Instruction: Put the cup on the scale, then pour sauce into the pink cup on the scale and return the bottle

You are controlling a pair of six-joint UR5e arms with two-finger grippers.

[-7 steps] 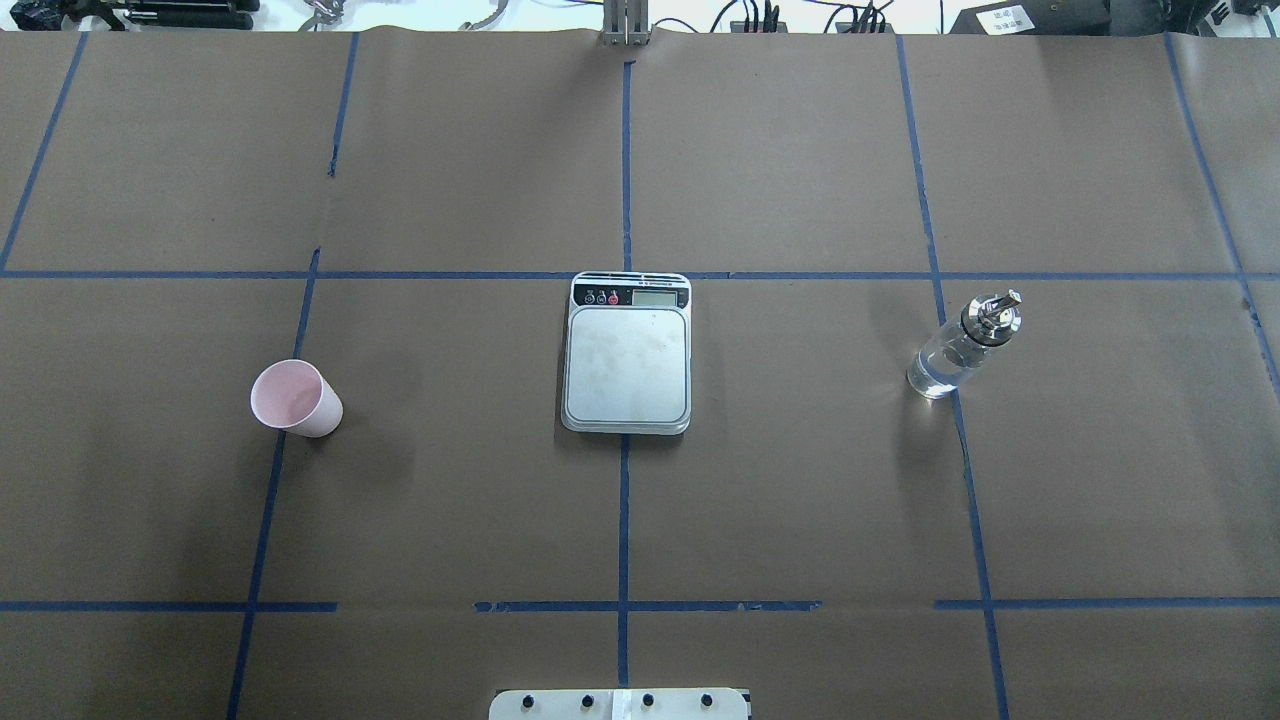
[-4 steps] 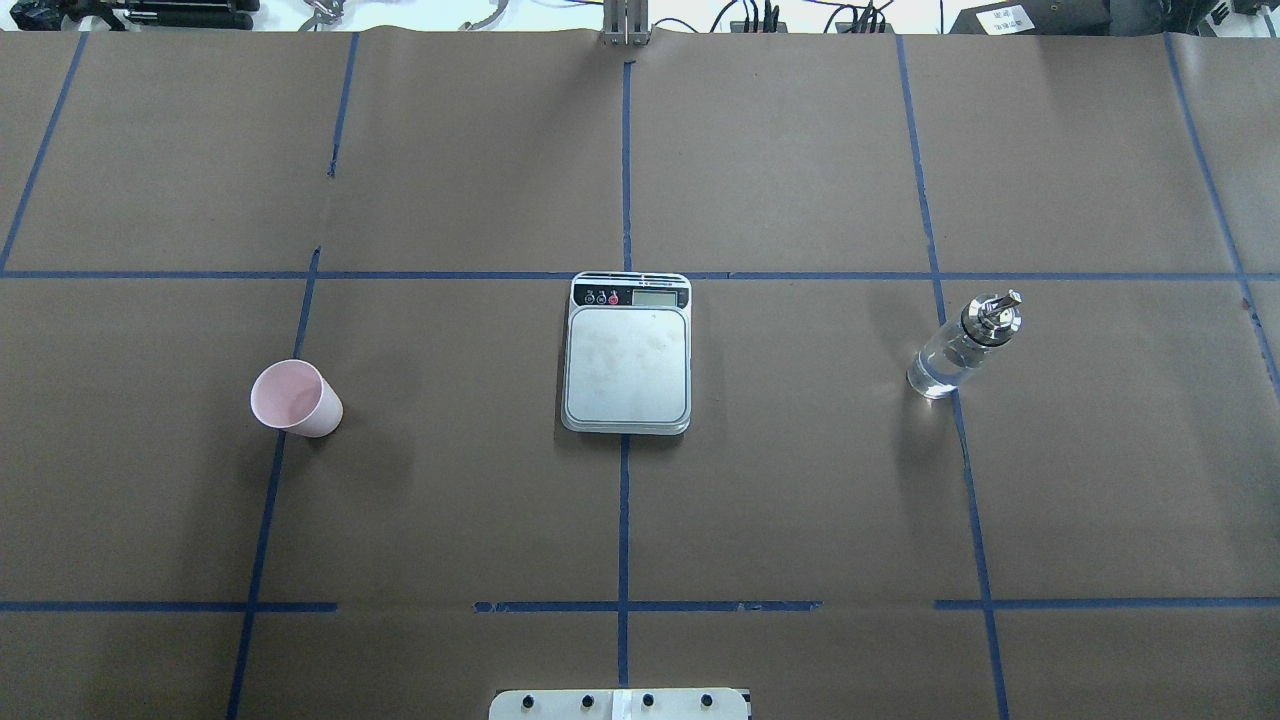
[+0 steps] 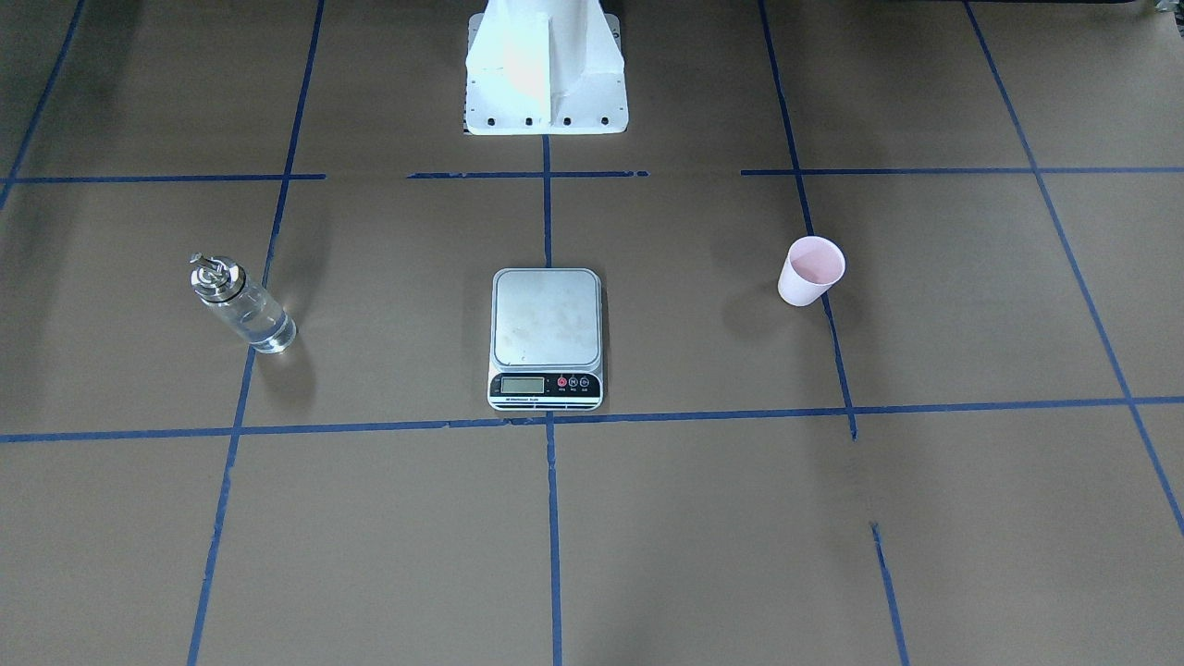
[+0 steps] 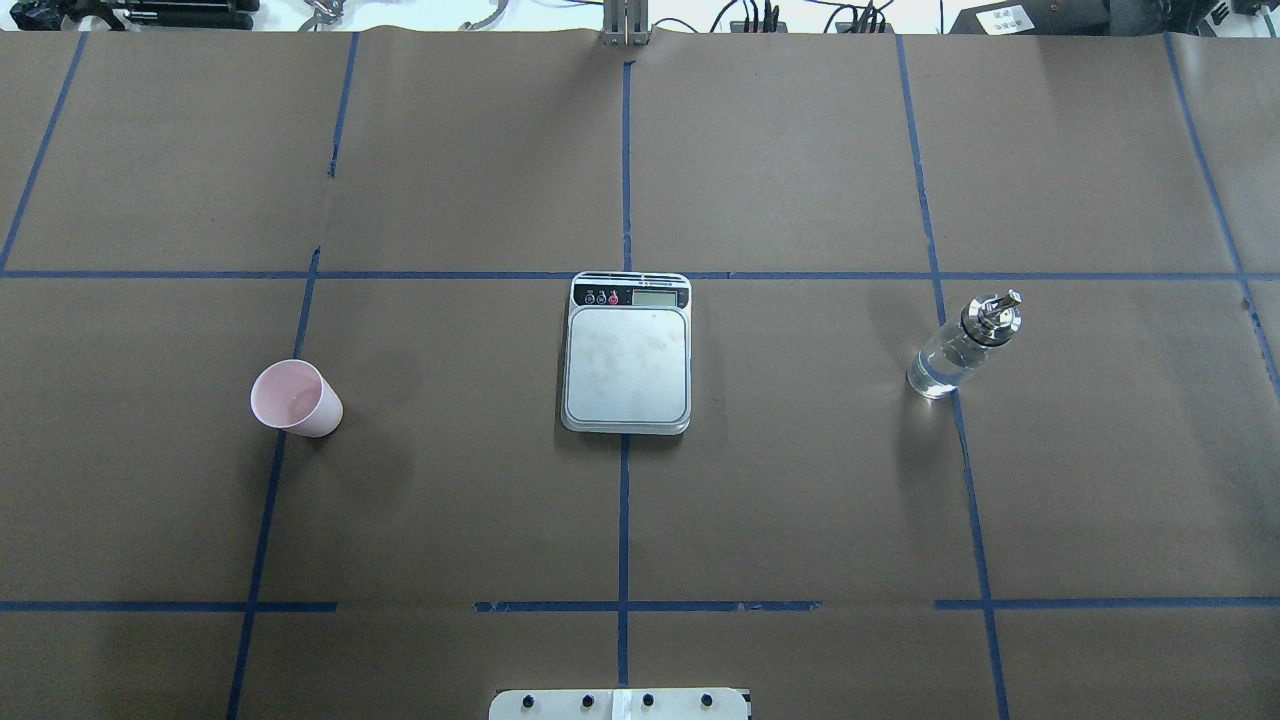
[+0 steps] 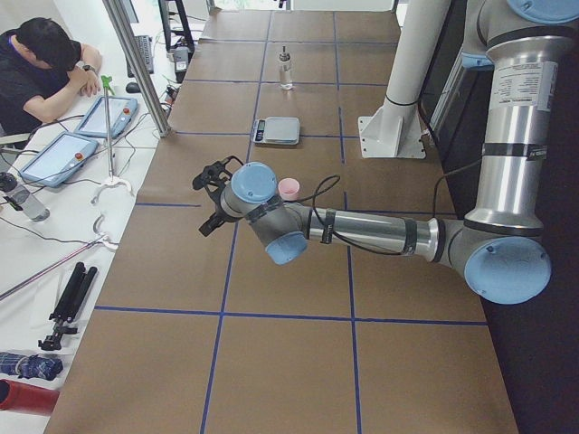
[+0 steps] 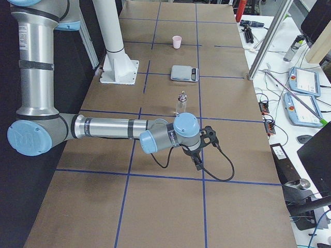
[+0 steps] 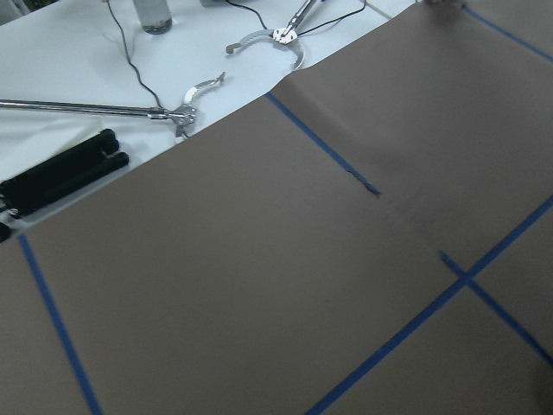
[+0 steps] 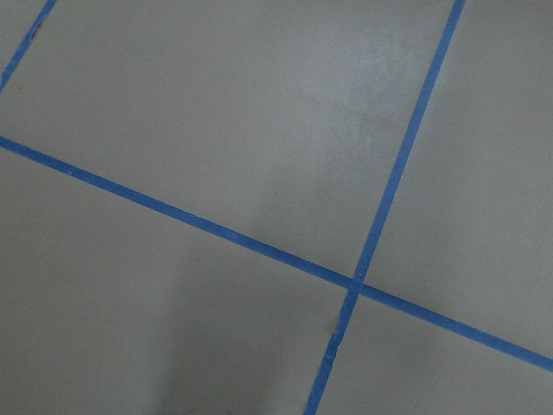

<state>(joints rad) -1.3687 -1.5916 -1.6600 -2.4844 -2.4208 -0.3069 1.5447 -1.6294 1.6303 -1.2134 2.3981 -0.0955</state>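
The pale pink cup stands upright on the brown paper left of the scale; it also shows in the front view. The scale's silver platform is bare. The clear glass bottle with its metal spout stands upright to the right and holds clear sauce. My left gripper shows only in the exterior left view, near of the cup. My right gripper shows only in the exterior right view, near of the bottle. I cannot tell whether either is open or shut.
The white robot base stands at the table's robot side in front of the scale. Blue tape lines grid the paper. An operator sits beside tablets at a white side table beyond the far edge.
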